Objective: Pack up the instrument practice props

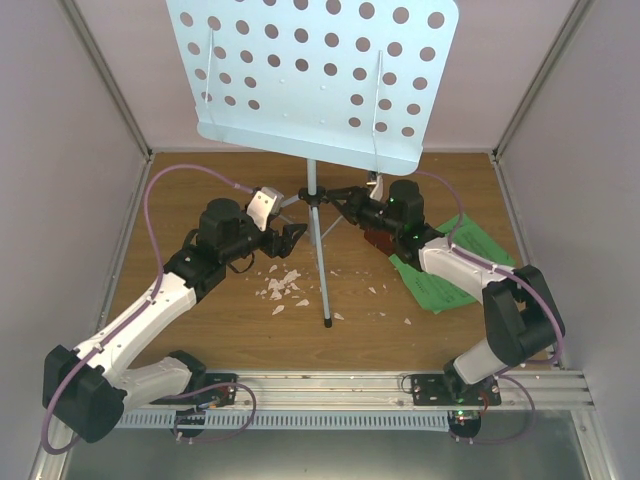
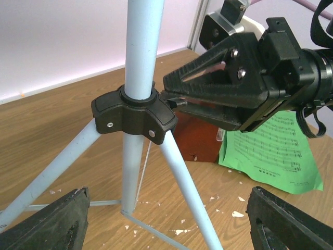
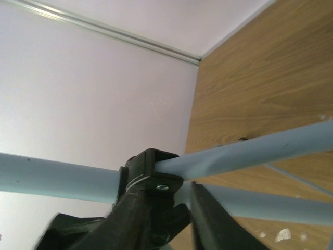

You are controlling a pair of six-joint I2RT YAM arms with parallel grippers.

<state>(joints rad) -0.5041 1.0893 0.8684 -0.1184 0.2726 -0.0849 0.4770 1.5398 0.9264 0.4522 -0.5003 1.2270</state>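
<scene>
Pale blue and perforated, the music stand [image 1: 310,70] fills the top of the overhead view, its desk nearest the lens and hanging over the far half of the table [image 1: 370,310]. Its pole [image 2: 143,47] runs upright, and the coming move turns on that vertical axis. The black hub [image 2: 132,112], where the three legs splay out, sits low on the pole, about midway between the table's left and right edges.

The right gripper [image 2: 174,99] reaches in level from the right-edge side, across the pole's axis, its jaws drawn narrow on the side of the hub. It looks like a pinch on a lug there, though I cannot tell how firm. The left gripper [image 1: 288,238] faces the same hub from the left-edge side, spread wide, holding nothing, just short of the pole. Only the right one touches, so folding the legs likely falls to it while the left steadies the pole.

Green sheet music [image 1: 450,265] lies flat toward the right edge, partly under the right arm. The reddish-brown metronome [image 2: 195,138] stands just behind the right gripper, beside the sheet. White crumbs [image 1: 283,290] lie scattered near the front leg's foot.
</scene>
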